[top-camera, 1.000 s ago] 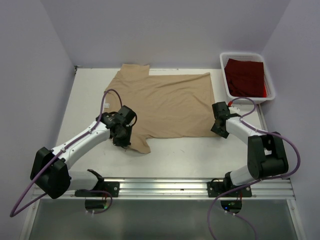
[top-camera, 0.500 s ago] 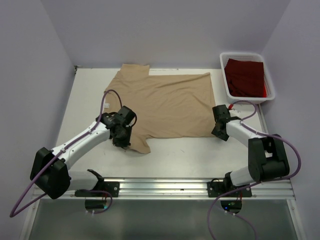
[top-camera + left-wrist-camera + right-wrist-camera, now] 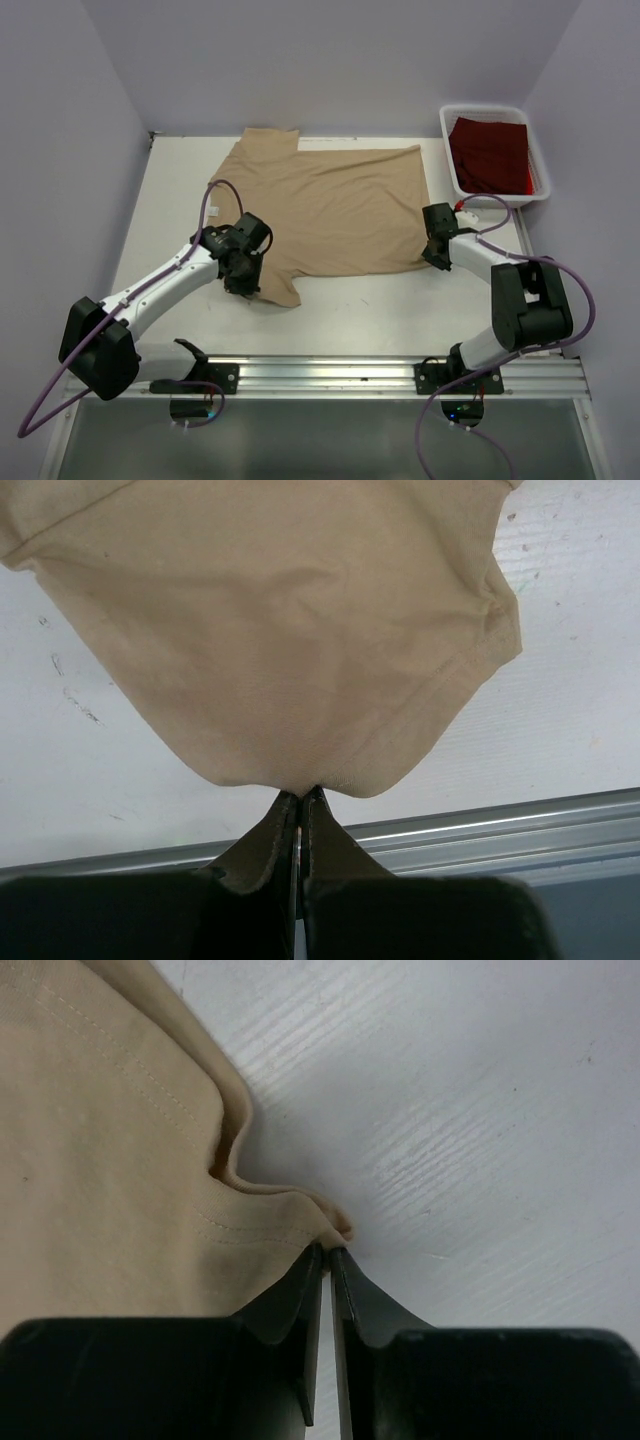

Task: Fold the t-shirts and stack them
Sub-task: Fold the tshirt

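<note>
The tan t-shirt (image 3: 335,205) lies spread flat on the white table, one sleeve at the back and one at the front left. My left gripper (image 3: 247,283) is shut on the hem of the near sleeve, and the cloth (image 3: 280,650) hangs from its tips (image 3: 300,792). My right gripper (image 3: 432,258) is shut on the shirt's near right corner (image 3: 300,1222), which bunches up at its tips (image 3: 328,1250). The dark red t-shirt (image 3: 490,153) lies folded in the white bin (image 3: 449,150) at the back right.
The aluminium rail (image 3: 330,370) runs along the table's near edge, also in the left wrist view (image 3: 500,830). Purple-grey walls close in the left, back and right sides. Bare table (image 3: 400,300) lies in front of the shirt.
My right gripper has shifted slightly left and away at the shirt's corner, closing on it. The left arm and the shirt have hardly moved.
</note>
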### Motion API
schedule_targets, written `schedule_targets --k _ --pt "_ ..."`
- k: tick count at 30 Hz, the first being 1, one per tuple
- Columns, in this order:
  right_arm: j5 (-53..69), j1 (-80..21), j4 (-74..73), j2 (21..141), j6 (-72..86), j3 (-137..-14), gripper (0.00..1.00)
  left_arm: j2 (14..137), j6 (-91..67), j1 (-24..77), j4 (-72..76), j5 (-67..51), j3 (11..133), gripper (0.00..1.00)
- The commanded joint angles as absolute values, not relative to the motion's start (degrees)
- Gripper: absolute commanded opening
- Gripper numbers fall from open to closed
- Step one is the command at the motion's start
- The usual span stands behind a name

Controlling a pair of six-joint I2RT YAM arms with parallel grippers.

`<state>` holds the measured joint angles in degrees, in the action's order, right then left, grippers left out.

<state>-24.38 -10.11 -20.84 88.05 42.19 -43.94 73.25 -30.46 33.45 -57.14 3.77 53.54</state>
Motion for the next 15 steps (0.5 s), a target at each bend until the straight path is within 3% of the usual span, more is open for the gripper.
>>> schedule_targets --k 1,6,15 --pt "-23.6 -9.8 -21.4 91.4 42.7 -42.7 0.11 71.6 -31.0 33.7 -58.5 5.0 53.9 0.00" --pt "-23.0 -9.8 -21.2 90.3 41.9 -42.5 0.00 71.4 -31.3 33.7 -58.7 5.4 54.5 0.00" --pt "-21.3 -9.8 -26.0 73.0 37.8 -40.7 0.00 65.8 -33.0 33.7 -57.7 10.7 60.1 0.00"
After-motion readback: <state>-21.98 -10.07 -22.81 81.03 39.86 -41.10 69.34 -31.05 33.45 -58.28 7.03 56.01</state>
